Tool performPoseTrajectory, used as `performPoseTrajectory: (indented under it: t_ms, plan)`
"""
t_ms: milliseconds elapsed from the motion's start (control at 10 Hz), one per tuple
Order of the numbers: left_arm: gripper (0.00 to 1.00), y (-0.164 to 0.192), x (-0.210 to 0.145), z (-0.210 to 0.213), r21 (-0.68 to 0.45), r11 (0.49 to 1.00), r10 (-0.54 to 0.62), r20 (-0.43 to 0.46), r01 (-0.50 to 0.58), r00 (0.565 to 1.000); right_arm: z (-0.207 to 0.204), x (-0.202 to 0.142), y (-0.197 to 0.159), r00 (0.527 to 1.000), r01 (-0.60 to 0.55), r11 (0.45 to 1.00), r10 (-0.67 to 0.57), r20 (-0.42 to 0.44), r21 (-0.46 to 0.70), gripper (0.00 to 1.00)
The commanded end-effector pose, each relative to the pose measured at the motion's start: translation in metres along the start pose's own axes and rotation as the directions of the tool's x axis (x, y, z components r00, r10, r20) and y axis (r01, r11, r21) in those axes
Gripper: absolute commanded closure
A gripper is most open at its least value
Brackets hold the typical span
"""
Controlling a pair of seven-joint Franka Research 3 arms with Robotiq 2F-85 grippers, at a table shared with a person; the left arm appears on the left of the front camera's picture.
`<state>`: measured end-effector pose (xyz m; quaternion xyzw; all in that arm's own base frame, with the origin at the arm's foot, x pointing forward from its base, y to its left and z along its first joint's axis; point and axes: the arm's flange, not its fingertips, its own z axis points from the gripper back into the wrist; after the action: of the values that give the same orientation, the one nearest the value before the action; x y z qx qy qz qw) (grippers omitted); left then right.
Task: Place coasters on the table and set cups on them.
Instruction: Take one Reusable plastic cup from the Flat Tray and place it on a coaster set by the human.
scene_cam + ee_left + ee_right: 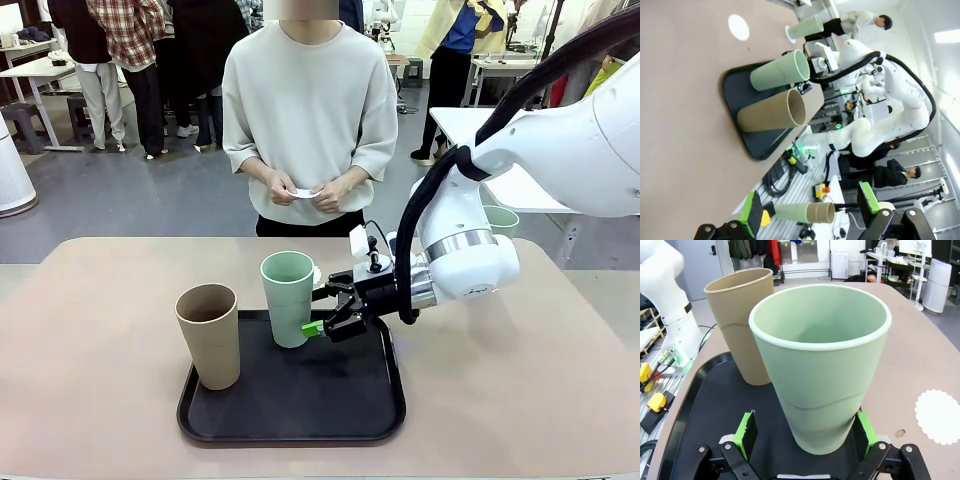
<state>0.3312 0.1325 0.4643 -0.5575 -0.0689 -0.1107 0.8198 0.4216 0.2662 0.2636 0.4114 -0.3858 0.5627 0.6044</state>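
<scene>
Table (120, 290): we judge one setting of three done, two left.
Tray (290, 425): at the table's 6 o'clock, carrying two cups.
Mint cup (288, 298): tray's 12 o'clock, long axis vertical, mouth up.
Brown cup (209, 335): tray's 9 o'clock, upright likewise.
Far mint cup (805, 27): table's 2 o'clock, upright on a coaster.
Right gripper (322, 308): spread around the mint cup, not clamping.
Left gripper (810, 207): spread, empty.
Bare coaster (738, 26): flat, table's 12 o'clock.
</scene>
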Motion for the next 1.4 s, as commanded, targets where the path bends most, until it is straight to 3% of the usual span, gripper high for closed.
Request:
performPoseTrajectory:
  t_ms: [0,600,900,1000,1100,1200,1300]
  plan:
    - [0.0,-0.001,-0.001,0.002,-0.012,1.0,-0.007,0.005,0.007,1.0,-0.022,-0.004,-0.002,0.999,-0.045,0.998,0.045,-0.004,-0.043,0.0]
    - [0.0,-0.001,-0.001,0.002,-0.012,1.0,-0.007,0.005,0.007,1.0,-0.052,-0.007,-0.018,0.998,-0.066,0.994,0.067,0.001,-0.092,0.0]
    - [0.0,-0.001,-0.001,0.002,-0.012,1.0,-0.007,0.005,0.007,1.0,-0.066,-0.007,-0.015,0.996,-0.072,0.997,0.073,0.046,-0.017,0.0]
    - [0.0,-0.001,-0.001,0.002,-0.012,1.0,-0.007,0.005,0.007,1.0,-0.066,-0.007,-0.015,0.996,-0.07,0.998,0.069,0.055,0.009,0.59]
    - [0.0,-0.001,-0.001,0.002,-0.012,1.0,-0.007,0.005,0.007,1.0,-0.065,-0.007,-0.015,0.996,-0.068,0.998,0.067,0.059,0.011,0.59]
    - [0.0,-0.001,-0.001,0.002,-0.012,1.0,-0.007,0.005,0.007,1.0,-0.064,-0.007,-0.016,0.996,-0.068,0.998,0.068,0.064,0.005,1.0]
    - [0.0,-0.001,-0.001,0.002,-0.012,1.0,-0.007,0.005,0.007,1.0,-0.062,-0.006,-0.015,0.995,-0.072,0.997,0.071,0.068,0.004,0.64]
